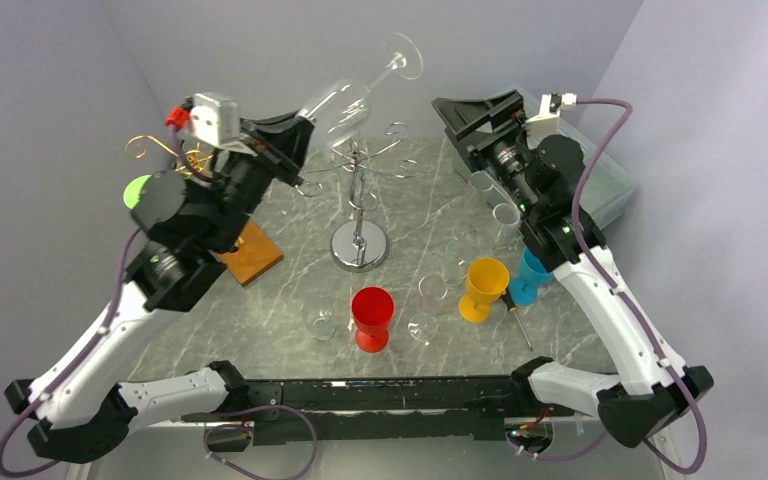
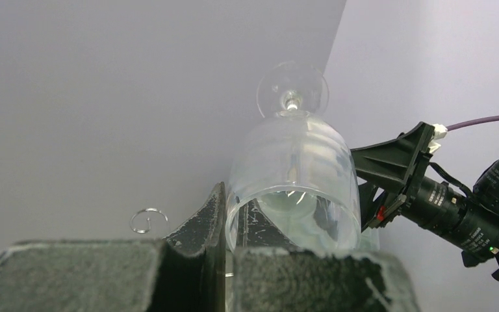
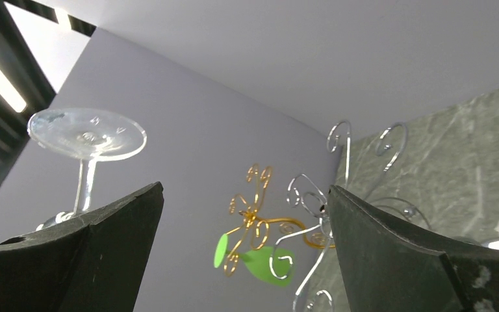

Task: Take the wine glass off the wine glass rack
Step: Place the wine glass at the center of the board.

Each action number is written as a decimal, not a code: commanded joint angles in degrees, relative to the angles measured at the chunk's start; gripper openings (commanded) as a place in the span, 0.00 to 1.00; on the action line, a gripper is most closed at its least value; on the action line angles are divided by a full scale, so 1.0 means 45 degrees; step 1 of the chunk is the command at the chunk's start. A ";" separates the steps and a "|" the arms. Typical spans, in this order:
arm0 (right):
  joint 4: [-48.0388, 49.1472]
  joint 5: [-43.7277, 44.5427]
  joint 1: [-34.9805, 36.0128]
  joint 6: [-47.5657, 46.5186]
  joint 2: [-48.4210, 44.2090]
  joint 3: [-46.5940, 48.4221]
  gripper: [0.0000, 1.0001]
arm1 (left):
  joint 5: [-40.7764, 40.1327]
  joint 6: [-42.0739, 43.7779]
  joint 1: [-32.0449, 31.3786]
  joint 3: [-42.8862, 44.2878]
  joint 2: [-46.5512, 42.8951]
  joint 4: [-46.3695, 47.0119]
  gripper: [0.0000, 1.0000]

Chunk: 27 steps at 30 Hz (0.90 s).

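While the left end effector (image 1: 297, 140) pinches the clear, round-bowled wine glass (image 1: 345, 100) tilted above the chrome scrolled-wire rack (image 1: 358, 205), the right end effector (image 1: 478, 110) gapes wide beside it.

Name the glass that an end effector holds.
The clear wine glass in the left end effector, tilted above the silver rack; the red goblet and yellow goblet stand on the table.

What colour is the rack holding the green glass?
Gold. The rack shows best in the right wrist view.
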 commanded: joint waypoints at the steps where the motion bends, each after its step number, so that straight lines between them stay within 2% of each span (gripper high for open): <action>1: -0.0794 0.0669 -0.0030 -0.1666 -0.1051 0.0016 1.00 | -0.0094 -0.0727 -0.0037 0.1749 -0.0556 -0.2994 0.00; 10: -0.3171 0.1707 -0.0061 -0.4339 -0.1546 0.0364 1.00 | 0.0796 -0.1911 -0.0041 0.6334 -0.0241 -1.0578 0.00; 18: -0.3939 0.1343 -0.0148 -0.5195 -0.0990 0.0694 1.00 | 0.0227 -0.3351 -0.0042 0.9420 0.0599 -1.6330 0.00; 22: -0.4275 0.1250 -0.0149 -0.5517 -0.0694 0.0937 1.00 | -0.0394 -0.4287 -0.0042 1.0271 0.0788 -1.8576 0.00; 27: -0.4769 0.1188 -0.0153 -0.5934 -0.0379 0.1164 1.00 | -0.1708 -0.5482 -0.0037 1.0264 0.0574 -2.0429 0.00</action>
